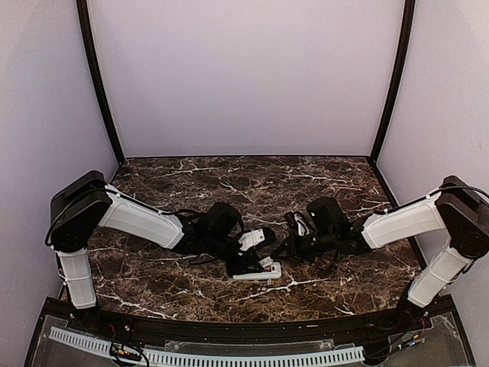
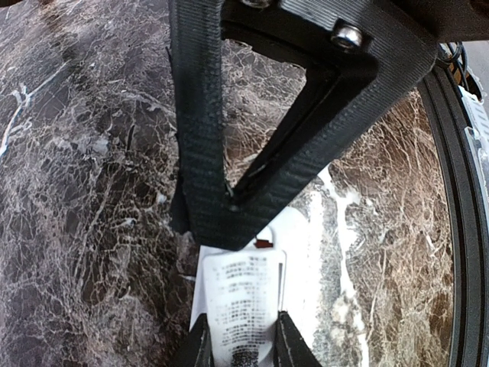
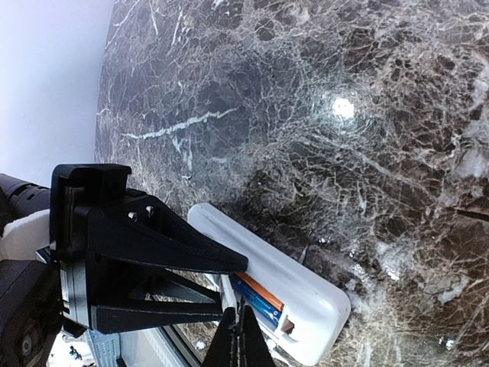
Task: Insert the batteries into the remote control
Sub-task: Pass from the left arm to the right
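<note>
Right gripper (image 3: 241,340): nearest the right wrist lens, bottom centre of frame. Jaws pressed together to a single point, nothing seen between them. The tip sits just at the blue battery (image 3: 254,304); cannot tell whether it touches.

Remote control (image 3: 309,294): white, lying back-up on the dark marble-patterned tabletop (image 1: 306,183). It is in the lower centre of the right wrist frame, running upper left to lower right. Battery bay open along its lower side. Orange-red battery (image 3: 261,288) and blue battery lie lengthwise, side by side in the bay, orange-red above blue in frame. Cannot tell whether they are fully seated.

Left gripper (image 2: 241,345): fingers (image 2: 200,344) at the bottom edge of the left wrist frame, one on each side of the remote's detached white battery cover, pinching it across its width. The label (image 2: 243,306) between them is too blurred to read. The same gripper shows as the black triangular frame at lower left of the right wrist frame, over the remote's left end.

Left wrist frame, centre: a black triangular finger of the right gripper comes down from the top, its tip at the upper end of the label.

Top view: both arms reach inward and meet at lower centre of the table. The remote lies just below the two grippers, toward the front edge. Pale walls (image 1: 244,76) stand on three sides.
</note>
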Tool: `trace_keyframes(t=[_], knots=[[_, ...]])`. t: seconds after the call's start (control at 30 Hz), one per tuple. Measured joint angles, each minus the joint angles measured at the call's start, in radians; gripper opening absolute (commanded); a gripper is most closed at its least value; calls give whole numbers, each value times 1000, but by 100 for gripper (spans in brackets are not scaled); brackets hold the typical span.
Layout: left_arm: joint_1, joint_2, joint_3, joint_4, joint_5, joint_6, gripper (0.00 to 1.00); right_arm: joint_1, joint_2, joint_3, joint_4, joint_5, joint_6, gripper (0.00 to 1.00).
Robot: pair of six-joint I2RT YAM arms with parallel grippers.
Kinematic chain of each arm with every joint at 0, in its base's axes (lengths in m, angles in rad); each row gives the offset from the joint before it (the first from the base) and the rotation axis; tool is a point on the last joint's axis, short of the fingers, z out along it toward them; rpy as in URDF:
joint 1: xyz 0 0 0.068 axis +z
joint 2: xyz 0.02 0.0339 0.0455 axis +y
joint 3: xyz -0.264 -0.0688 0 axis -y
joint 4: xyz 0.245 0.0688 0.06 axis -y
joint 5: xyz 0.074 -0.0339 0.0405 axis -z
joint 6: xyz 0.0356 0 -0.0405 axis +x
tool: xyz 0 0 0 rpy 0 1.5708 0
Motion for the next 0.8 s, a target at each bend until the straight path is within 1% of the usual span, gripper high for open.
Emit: trace_keyframes(t=[0.13,0.27,0.43,0.8], knots=[[0,0,0,-2,0,0,9,-3,12,0,11,-6,2,2],[0,-2,0,-6,0,0,9,-6,20,1,21,-13,2,4],[0,-2,0,-7,0,0,9,-8,28,1,27,-19,2,0],[0,-3,0,-10,0,4,10,-9,29,2,48,-25,10,0]])
